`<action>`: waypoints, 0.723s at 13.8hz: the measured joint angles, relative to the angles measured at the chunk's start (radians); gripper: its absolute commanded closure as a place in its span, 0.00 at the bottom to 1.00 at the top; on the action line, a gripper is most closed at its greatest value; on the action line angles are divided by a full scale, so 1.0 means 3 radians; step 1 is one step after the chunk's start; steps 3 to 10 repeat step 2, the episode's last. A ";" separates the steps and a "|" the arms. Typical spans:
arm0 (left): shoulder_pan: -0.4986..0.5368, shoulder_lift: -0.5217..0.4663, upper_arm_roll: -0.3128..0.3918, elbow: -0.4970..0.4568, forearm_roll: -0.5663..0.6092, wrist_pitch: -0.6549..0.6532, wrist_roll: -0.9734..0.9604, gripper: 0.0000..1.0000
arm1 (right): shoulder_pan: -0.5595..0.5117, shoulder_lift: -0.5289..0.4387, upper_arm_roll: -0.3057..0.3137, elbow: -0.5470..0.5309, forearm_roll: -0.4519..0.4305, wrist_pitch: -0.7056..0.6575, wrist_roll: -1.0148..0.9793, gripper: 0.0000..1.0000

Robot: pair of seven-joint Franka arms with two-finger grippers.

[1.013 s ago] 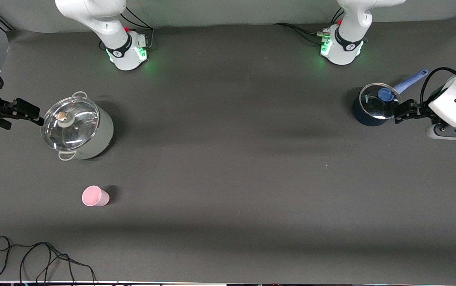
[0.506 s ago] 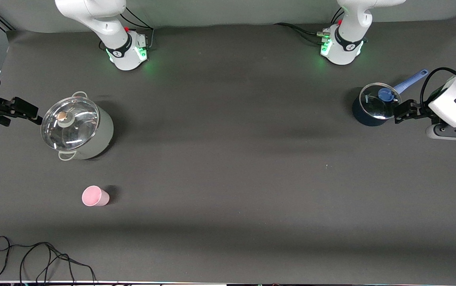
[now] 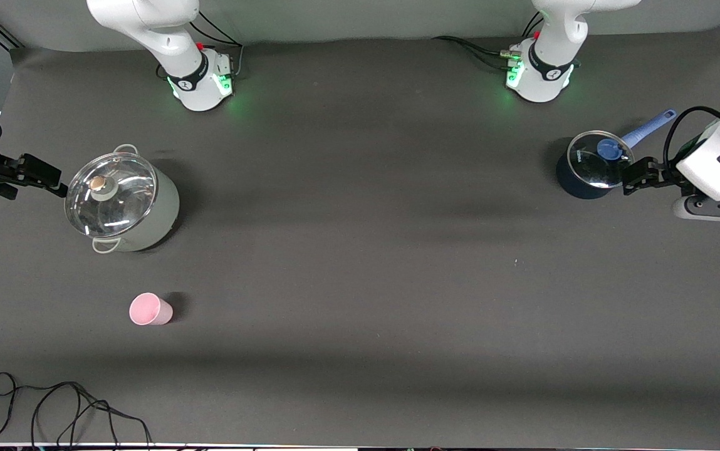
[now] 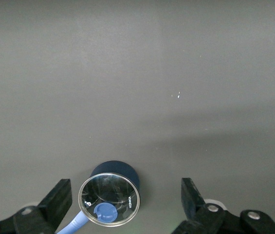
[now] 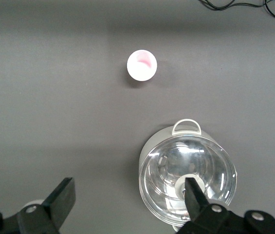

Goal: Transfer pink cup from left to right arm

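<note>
The pink cup (image 3: 150,309) stands upright on the dark table toward the right arm's end, nearer to the front camera than the white pot. It also shows in the right wrist view (image 5: 141,65). My right gripper (image 3: 46,178) is open and empty, up in the air beside the white pot's lid, well apart from the cup; its jaws show spread wide in the right wrist view (image 5: 127,200). My left gripper (image 3: 632,176) is open and empty over the table beside the small blue saucepan at the left arm's end, and shows in the left wrist view (image 4: 126,200).
A white pot with a glass lid (image 3: 120,203) stands at the right arm's end, also in the right wrist view (image 5: 188,175). A dark blue saucepan with a glass lid (image 3: 588,168) stands at the left arm's end (image 4: 112,192). A black cable (image 3: 52,407) lies near the front edge.
My right gripper has drawn back slightly from the white pot toward its end of the table. The cup and the left arm have not moved.
</note>
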 measured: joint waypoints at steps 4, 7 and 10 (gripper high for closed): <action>0.0000 0.0000 0.0000 0.0000 0.0000 0.0000 0.0000 0.00 | 0.0000 0.0000 0.0000 -0.0006 0.0000 0.0003 0.0001 0.01; 0.0000 0.0000 0.0000 0.0000 0.0000 0.0000 0.0000 0.00 | 0.0000 0.0000 0.0000 -0.0006 0.0000 0.0003 0.0001 0.01; 0.0000 0.0000 0.0000 0.0000 0.0000 0.0000 0.0000 0.00 | 0.0000 0.0000 0.0000 -0.0006 0.0000 0.0003 0.0001 0.01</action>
